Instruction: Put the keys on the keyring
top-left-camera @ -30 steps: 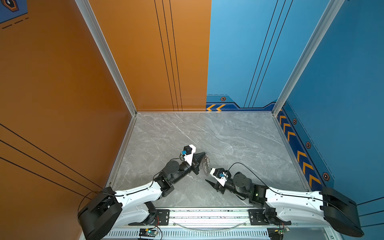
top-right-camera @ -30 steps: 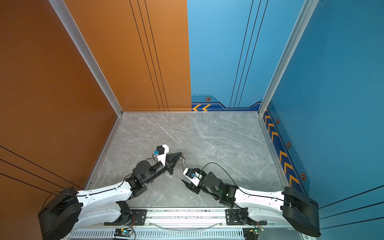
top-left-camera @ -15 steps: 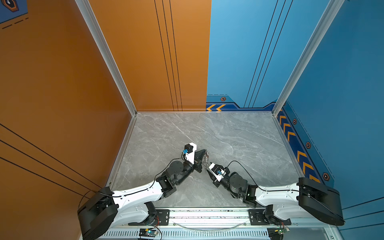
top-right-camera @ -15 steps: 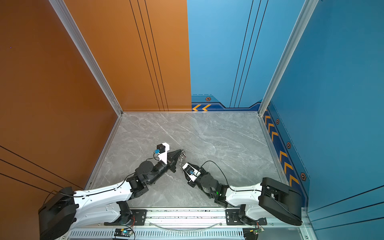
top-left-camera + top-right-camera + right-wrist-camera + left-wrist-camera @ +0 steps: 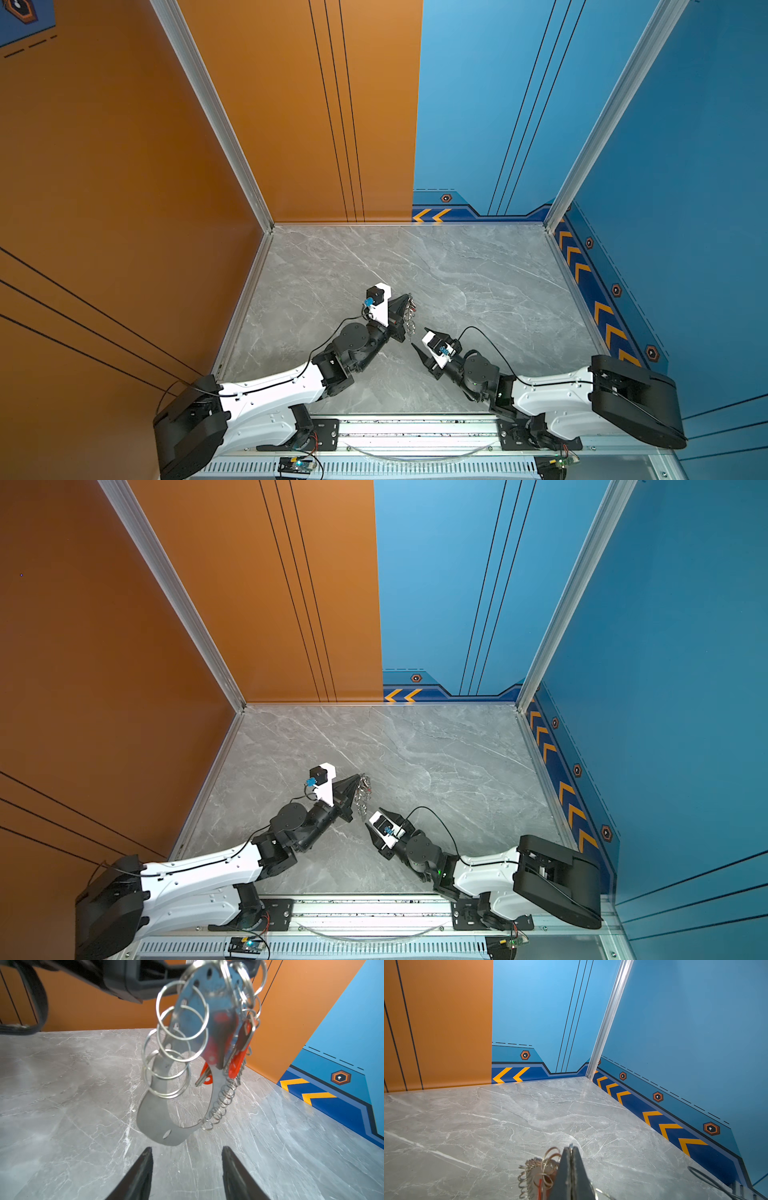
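Two grippers are facing each other over the near middle of the table (image 5: 478, 266). The left gripper (image 5: 409, 296) is pinching the keyring (image 5: 411, 318), its jaws pressing tight together on the top of the hoop, and the keyring is hanging free below the tips, clear of the table. In the right wrist view the keyring (image 5: 158, 1124) is showing as a grey metal band bent into a wide hoop, with many split rings (image 5: 180, 1028) threaded along its edge. Both keys (image 5: 236, 1064), each wearing an orange tag (image 5: 207, 1080), are dangling among those rings on one side of the hoop; whether each is actually threaded onto a ring is hard to tell, since that part is blurring. The right gripper (image 5: 419, 337) is hovering just right of the keyring and a little nearer, pointing toward it, its jaws standing moderately apart and gripping nothing. Its fingers (image 5: 143, 1172) are sitting just short of the hoop's lowest curve, not touching it.
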`<state>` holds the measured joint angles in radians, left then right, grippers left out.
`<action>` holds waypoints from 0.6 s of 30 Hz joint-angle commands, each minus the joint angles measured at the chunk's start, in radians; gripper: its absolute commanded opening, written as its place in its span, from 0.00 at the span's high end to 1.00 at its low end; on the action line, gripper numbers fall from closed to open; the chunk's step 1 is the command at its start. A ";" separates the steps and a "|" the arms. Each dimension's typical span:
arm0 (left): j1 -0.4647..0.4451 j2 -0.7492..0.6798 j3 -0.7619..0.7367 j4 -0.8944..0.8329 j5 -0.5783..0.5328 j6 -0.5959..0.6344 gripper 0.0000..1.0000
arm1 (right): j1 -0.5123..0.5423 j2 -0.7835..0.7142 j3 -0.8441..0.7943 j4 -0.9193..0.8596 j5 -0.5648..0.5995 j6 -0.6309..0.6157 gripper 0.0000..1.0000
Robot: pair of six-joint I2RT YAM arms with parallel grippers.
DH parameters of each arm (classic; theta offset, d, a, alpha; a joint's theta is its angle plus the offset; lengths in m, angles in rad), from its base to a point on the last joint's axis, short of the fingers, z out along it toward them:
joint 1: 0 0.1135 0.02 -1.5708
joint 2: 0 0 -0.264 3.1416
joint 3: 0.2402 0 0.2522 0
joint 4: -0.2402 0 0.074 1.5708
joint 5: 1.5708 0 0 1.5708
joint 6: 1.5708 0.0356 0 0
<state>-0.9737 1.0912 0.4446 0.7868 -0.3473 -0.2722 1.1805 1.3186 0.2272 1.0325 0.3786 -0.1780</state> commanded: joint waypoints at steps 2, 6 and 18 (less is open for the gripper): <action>-0.026 -0.014 0.039 0.021 -0.035 0.020 1.00 | 0.008 0.013 -0.002 0.041 0.007 0.012 0.45; -0.041 -0.010 0.047 0.022 -0.048 0.021 1.00 | 0.011 0.075 0.012 0.135 0.013 0.005 0.45; -0.083 -0.002 0.054 0.023 -0.098 0.016 1.00 | 0.065 0.236 0.030 0.380 0.164 -0.023 0.60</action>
<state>-1.0428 1.0977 0.4690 0.7753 -0.4061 -0.2668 1.2419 1.5520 0.2314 1.3247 0.4454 -0.1913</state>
